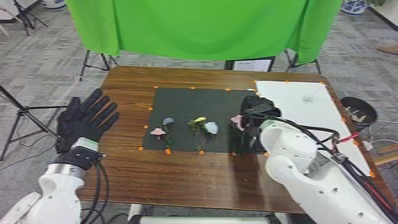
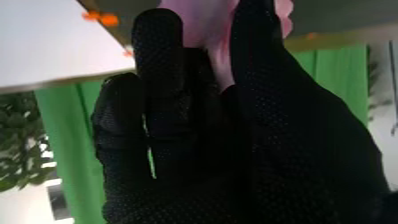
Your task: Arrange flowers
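At the far left, the left hand (image 1: 82,121) was open, its fingers straight and pointing away from the robot. It held nothing. Next came the black mat (image 1: 197,100). On it lay a small pink flower (image 1: 158,132) and a blue flower (image 1: 168,121), then a yellow flower (image 1: 200,120) with a pale flower (image 1: 211,128) just beside it. Their tops pointed away from the robot and their stems came back toward it.

Then came the last pink flower (image 1: 236,120), at the mat's right side. It was just at the left side of the right hand (image 1: 256,106), so that hand was much nearer to it than the left one. The right hand had it pinched between thumb and fingers, and the pink part ran the same way as the fingers. I could not tell if it touched the mat. The next move probably needed its stem lined up with the others.
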